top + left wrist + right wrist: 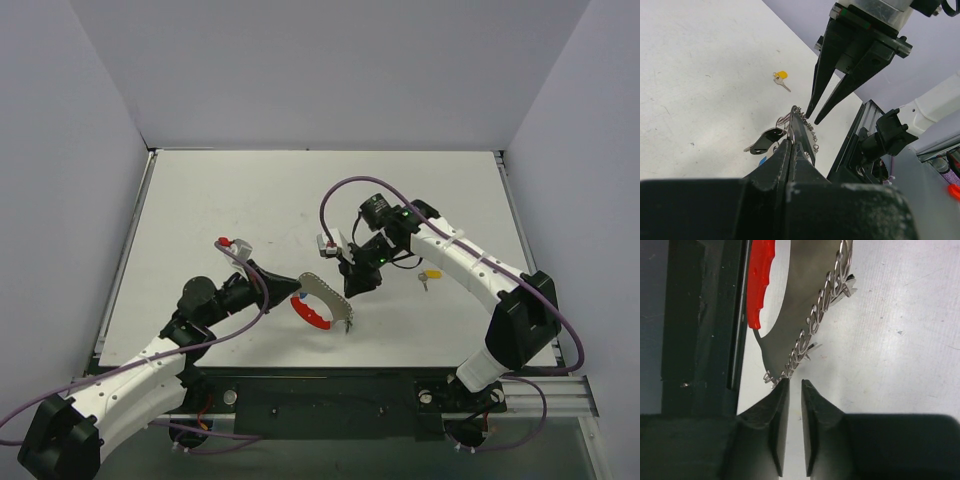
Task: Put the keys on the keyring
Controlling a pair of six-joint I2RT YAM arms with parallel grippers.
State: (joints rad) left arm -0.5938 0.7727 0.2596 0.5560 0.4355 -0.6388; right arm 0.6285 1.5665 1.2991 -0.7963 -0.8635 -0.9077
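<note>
- Keyring: a flat silvery metal crescent closed by a glossy red plastic arc, held off the table a little toward 6 o'clock from the table's middle. The right wrist view shows a row of small springy wire loops along the crescent's outer edge.
- Left gripper: at the keyring's 9 o'clock. Its matte black, scuffed fingers are pressed flat together on the thin metal edge of the crescent.
- Black-capped key: hangs from the ring beside the left fingertips. A small blue cap peeps out just under it.
- Right gripper: at the keyring's 1 o'clock and pointing down. Its wedge-shaped black fingers are drawn almost together with a slim gap of table showing between them and nothing in it. The fingertips stand right at the crescent's pointed end.
- Yellow-capped key: a silvery blade with a rounded yellow head, lying loose on the table at the keyring's 3 o'clock, well apart from it.
- Table: a matte white, faintly speckled board.
</note>
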